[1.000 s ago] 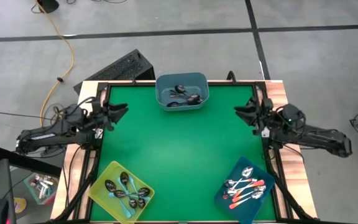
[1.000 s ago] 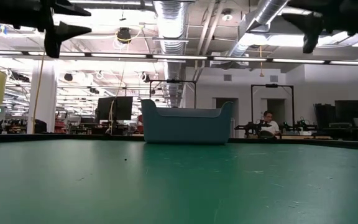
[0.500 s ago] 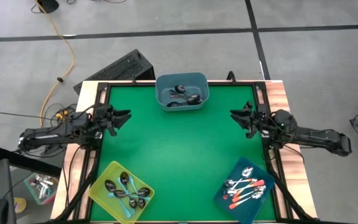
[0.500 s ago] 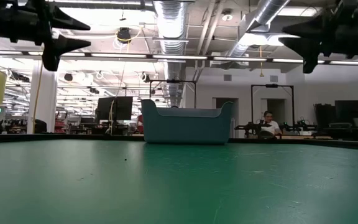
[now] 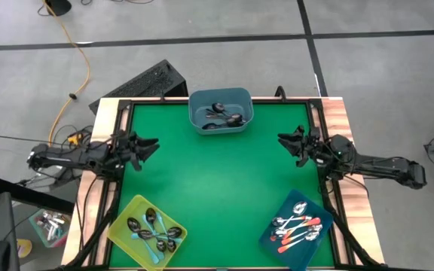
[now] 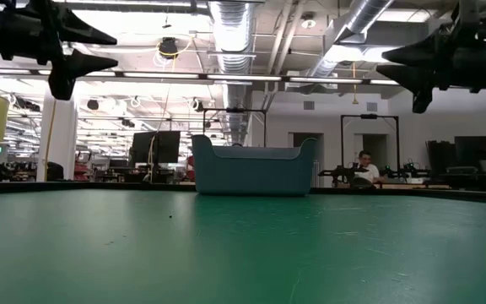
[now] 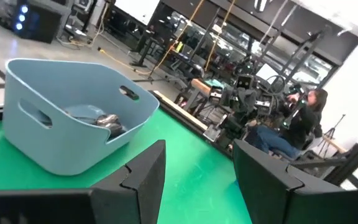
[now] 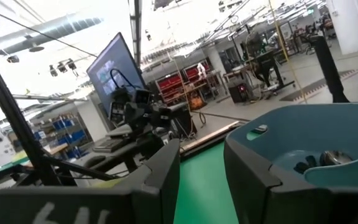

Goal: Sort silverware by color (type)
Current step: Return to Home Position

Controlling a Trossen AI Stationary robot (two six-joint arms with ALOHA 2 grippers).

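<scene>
The grey-blue plastic bin (image 5: 192, 109) of dark metal spoons (image 5: 221, 115) is set at the middle of the green table's (image 5: 217, 173) far edge. The yellow plastic bin (image 5: 138, 205) of teal-handled spoons (image 5: 155, 230) is placed at the near left corner, and the dark blue plastic bin (image 5: 315, 207) of orange-handled spoons (image 5: 296, 228) at the near right corner.

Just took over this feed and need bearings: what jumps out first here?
Three bins on the green table hold sorted spoons: yellow bin lower left in the high view with teal-handled spoons, dark blue bin lower right with orange-handled spoons, grey-blue bin top centre with dark spoons. The left gripper and right gripper hover open at the side edges.
</scene>
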